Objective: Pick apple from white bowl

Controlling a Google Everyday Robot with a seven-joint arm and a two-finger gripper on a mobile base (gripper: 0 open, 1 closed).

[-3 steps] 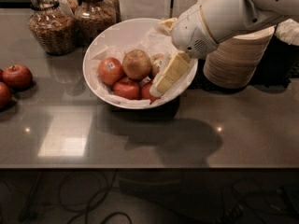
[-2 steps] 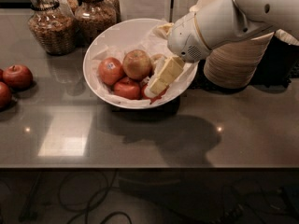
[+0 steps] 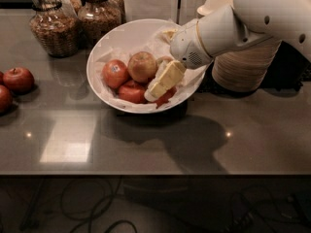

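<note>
One arm: the white robot arm (image 3: 252, 23) reaches in from the right, above the white bowl (image 3: 99, 47).
Gripper: the gripper (image 3: 156, 87) is down inside the bowl, angled low to the left, just to the right of the apple (image 3: 142, 66).
Grip: spread fully open.
Apple: yellowish-tan with red streaks, mid-bowl on crumpled white paper (image 3: 160, 38), against a stickered red apple (image 3: 115, 73) and a lower red apple (image 3: 132, 92).
Counter: the grey counter (image 3: 146, 144) holds two loose red apples (image 3: 18, 79) at far left, glass jars (image 3: 48, 25) behind, stacked beige bowls (image 3: 243, 67) at right.
</note>
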